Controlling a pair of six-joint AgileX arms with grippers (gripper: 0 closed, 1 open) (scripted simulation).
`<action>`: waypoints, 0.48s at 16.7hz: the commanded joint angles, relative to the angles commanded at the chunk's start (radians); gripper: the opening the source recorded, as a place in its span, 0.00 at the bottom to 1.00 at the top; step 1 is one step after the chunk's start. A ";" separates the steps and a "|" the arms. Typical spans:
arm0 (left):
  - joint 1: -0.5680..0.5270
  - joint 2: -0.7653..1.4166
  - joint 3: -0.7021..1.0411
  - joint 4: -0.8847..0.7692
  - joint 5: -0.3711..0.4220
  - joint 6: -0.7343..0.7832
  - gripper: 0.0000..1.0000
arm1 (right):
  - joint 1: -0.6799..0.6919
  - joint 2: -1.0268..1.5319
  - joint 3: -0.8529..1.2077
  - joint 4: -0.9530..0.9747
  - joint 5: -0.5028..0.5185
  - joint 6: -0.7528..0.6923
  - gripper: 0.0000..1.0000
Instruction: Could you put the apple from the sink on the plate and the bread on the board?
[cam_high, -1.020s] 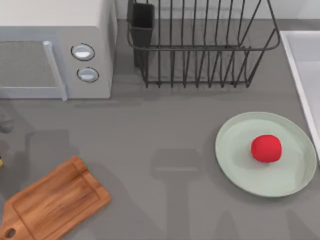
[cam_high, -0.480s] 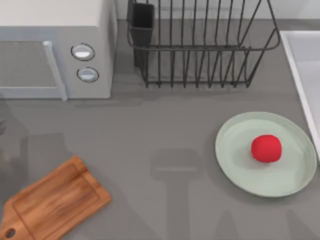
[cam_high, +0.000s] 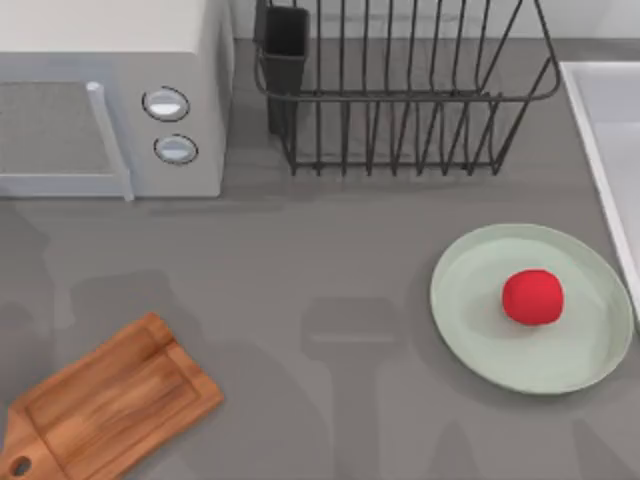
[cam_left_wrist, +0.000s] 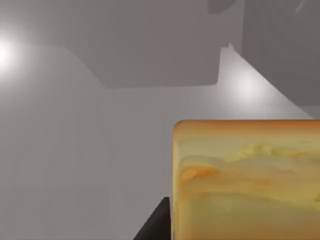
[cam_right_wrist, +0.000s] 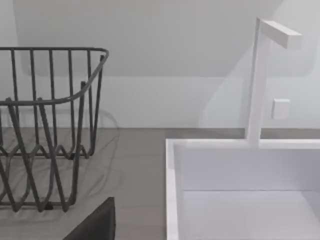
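**Apple on the plate, bread close before the left wrist camera**

The apple (cam_high: 532, 297) is a small, plain bright red ball resting inside the plate (cam_high: 470, 330), a little right of its middle. The plate is pale green, round, with a low rim, and sits on the grey table (cam_high: 330, 260) at the right, just beside the sink (cam_high: 600, 120), whose pale rim is cut off by the top view's right edge. The board (cam_high: 105, 405) is brown wood with a grooved border and a holed handle; it lies tilted at the lower left with nothing on it, its handle end partly out of view.

The bread (cam_left_wrist: 245, 180) shows in the left wrist view as a thick slice with golden-orange streaks and pale yellow sides, cut off at two edges. A dark part of the left gripper touches its lower corner; whether the fingers clamp it I cannot tell.

The right wrist view shows the sink basin, its tap (cam_right_wrist: 260, 80) and the rack (cam_right_wrist: 50, 130), with a dark corner of the right gripper; how its fingers stand cannot be made out.
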 joint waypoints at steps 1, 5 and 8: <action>-0.026 -0.005 0.022 -0.013 0.006 0.003 0.00 | 0.000 0.000 0.000 0.000 0.000 0.000 1.00; -0.079 -0.016 0.055 -0.007 0.029 0.015 0.00 | 0.000 0.000 0.000 0.000 0.000 0.000 1.00; -0.075 -0.012 0.052 -0.007 0.027 0.016 0.00 | 0.000 0.000 0.000 0.000 0.000 0.000 1.00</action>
